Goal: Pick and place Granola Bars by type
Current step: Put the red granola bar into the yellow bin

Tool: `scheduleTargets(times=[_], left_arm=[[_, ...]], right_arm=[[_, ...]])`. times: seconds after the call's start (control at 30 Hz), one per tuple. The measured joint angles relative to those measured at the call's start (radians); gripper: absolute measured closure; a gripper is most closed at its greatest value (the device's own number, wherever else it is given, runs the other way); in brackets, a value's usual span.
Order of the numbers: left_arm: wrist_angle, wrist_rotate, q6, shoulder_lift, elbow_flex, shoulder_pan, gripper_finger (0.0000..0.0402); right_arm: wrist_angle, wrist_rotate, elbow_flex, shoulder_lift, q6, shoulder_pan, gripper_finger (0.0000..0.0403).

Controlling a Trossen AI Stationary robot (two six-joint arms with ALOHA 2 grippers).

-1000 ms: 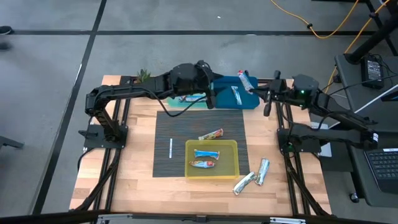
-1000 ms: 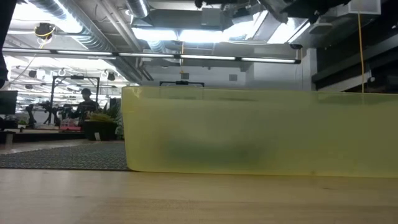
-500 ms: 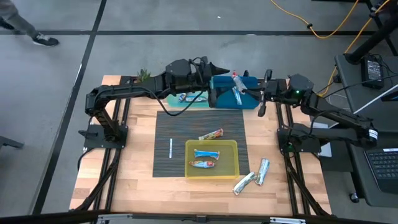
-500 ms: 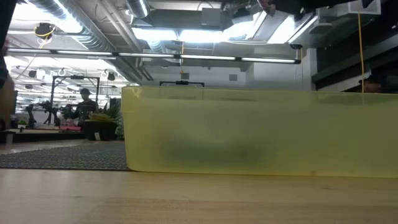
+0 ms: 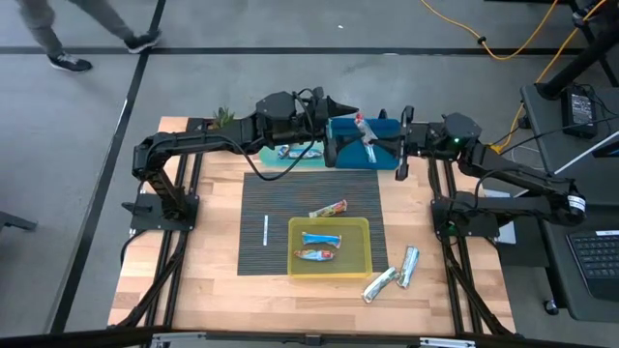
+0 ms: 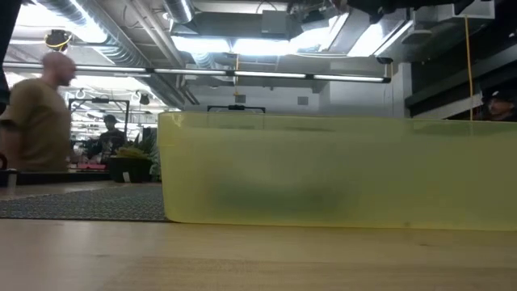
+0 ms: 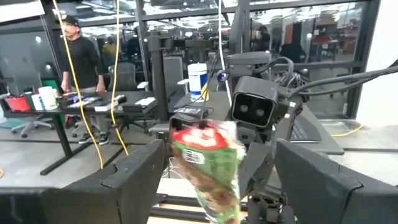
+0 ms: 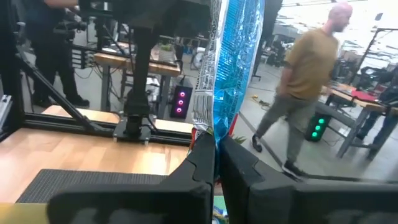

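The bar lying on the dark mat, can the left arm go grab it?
Probably yes. The left gripper stands open and empty above the mat's far edge, and the orange bar lies on the dark mat, nothing between them. The right gripper is shut on a blue bar.

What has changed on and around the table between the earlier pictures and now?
The right gripper, its jaws shut on a wrapped bar, moved left over the blue bin toward the left gripper, whose jaws opened. A person walked in behind the table. The yellow tray, its two bars, the bar on the mat, the white stick and the two silver bars stayed put.
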Motion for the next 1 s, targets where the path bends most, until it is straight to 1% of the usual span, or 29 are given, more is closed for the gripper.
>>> scheduleTargets(times=[0.13,0.27,0.43,0.53,0.73,0.83,1.0], left_arm=[[0.001,-0.001,-0.001,0.000,0.000,0.001,0.0111],[0.007,-0.001,-0.001,0.000,0.000,0.003,0.0130],[0.017,0.005,0.007,0.000,0.000,0.003,0.0175],[0.036,0.041,0.007,0.000,0.000,0.003,0.0207],[0.045,0.051,0.006,0.000,0.000,0.003,0.0256],[0.047,0.050,0.007,0.000,0.000,0.002,0.0268],[0.039,0.051,0.008,-0.001,0.000,-0.004,0.0276]], right_arm=[[0.005,-0.005,0.000,0.000,0.000,0.000,0.0383],[0.011,-0.005,0.000,0.001,0.000,0.000,0.0382],[0.030,-0.005,0.000,0.002,0.000,0.000,0.0382],[0.046,-0.006,0.000,0.015,0.002,0.000,0.0382],[0.092,-0.055,0.000,0.063,0.007,0.000,0.0381],[0.111,-0.055,0.000,0.071,0.005,0.000,0.0381],[0.123,-0.055,0.000,0.071,0.003,0.000,0.0381]])
